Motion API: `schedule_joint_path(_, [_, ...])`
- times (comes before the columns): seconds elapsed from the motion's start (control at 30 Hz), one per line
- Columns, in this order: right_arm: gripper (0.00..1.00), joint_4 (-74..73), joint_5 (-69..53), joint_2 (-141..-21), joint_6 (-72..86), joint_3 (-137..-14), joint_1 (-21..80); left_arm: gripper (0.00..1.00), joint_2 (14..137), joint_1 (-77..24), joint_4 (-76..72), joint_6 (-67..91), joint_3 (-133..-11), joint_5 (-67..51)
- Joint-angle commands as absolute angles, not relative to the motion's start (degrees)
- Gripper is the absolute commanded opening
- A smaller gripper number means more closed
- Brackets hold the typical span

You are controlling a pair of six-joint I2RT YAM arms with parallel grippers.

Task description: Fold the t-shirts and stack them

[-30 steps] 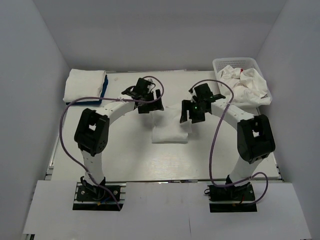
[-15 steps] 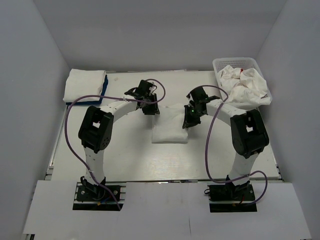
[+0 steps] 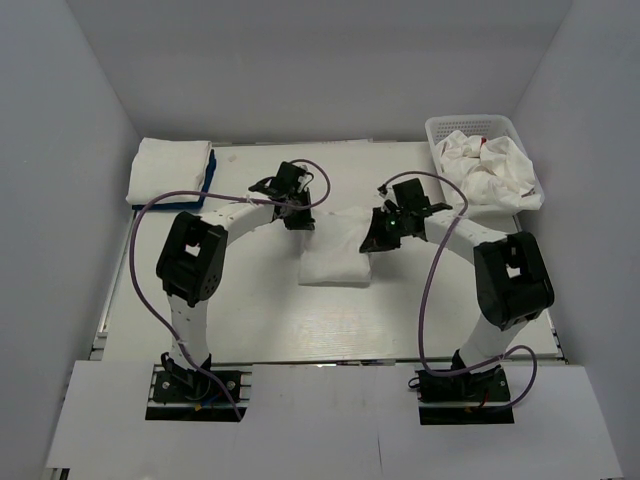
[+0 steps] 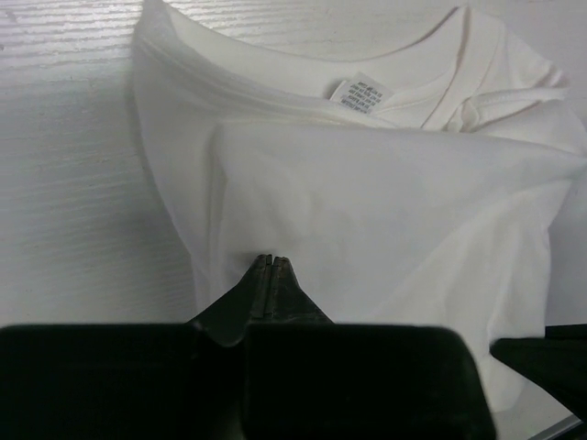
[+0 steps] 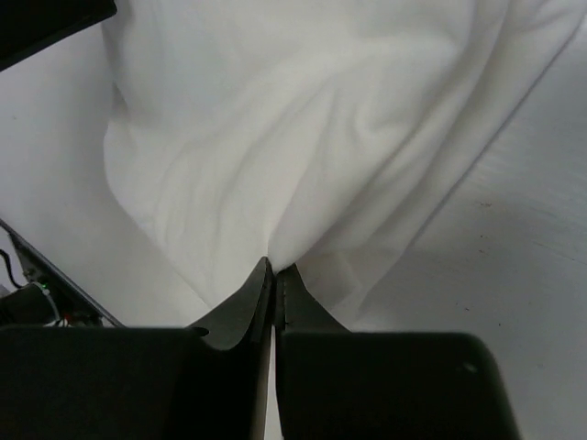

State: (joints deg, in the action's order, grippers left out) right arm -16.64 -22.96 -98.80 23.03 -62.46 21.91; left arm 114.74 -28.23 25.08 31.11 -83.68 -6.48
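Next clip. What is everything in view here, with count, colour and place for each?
white t-shirt: one, white, mid-table, partly folded.
folded stack: one pile, white on top, far left corner of the table.
blue shirt: one, blue, at the bottom of that pile, only its edge showing.
crumpled shirts: count unclear, white with a little red print, in the basket.
basket: one, white mesh, far right corner.
table: one, white.
left gripper: one, black, shut on the white t-shirt's left side.
right gripper: one, black, shut on its right side.
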Motion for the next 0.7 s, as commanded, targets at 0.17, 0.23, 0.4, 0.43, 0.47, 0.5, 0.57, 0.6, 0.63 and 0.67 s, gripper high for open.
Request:
schedule_joint_path(0.17, [0.00,2.8,-33.4,-101.6,28.9,-50.6,16.1,0.00,110.9,-27.3,24.3,34.4,-81.4,0.0])
schedule_joint_path(0.23, [0.00,3.8,-31.7,-102.3,28.7,-49.1,15.6,0.00,110.9,-27.3,23.6,34.5,-81.4,0.5])
schedule_joint_path(0.4, [0.08,2.1,-29.5,-102.3,24.9,-50.1,14.3,0.00,110.9,-26.8,20.5,34.5,-81.4,-0.4])
schedule_joint_path(0.43, [0.22,1.4,-30.2,-102.2,24.4,-51.5,14.3,0.00,110.9,-26.8,20.5,34.5,-81.4,-1.0])
schedule_joint_path(0.47, [0.28,0.9,-31.0,-102.3,23.5,-51.9,14.5,0.00,110.9,-26.8,19.7,33.8,-80.9,-1.7])
schedule_joint_path(0.5, [0.33,0.1,-31.3,-102.0,23.1,-53.0,14.5,0.00,110.4,-26.8,19.7,33.8,-80.9,-1.7])
schedule_joint_path(0.57, [0.47,-2.1,-31.8,-100.8,21.6,-54.6,14.7,0.00,109.8,-26.8,19.7,33.3,-80.9,-2.3])
schedule_joint_path(0.6, [0.51,-3.8,-31.4,-100.5,21.4,-55.0,14.9,0.00,109.8,-26.8,19.7,33.3,-80.9,-2.3])
schedule_joint_path(0.63, [0.54,-4.4,-30.8,-98.7,20.6,-55.5,14.8,0.00,109.3,-26.8,19.7,33.3,-80.9,-2.3])
schedule_joint_path(0.67, [0.58,-6.0,-30.0,-98.3,20.5,-56.5,14.5,0.00,108.6,-26.8,19.7,33.3,-80.9,-2.8])
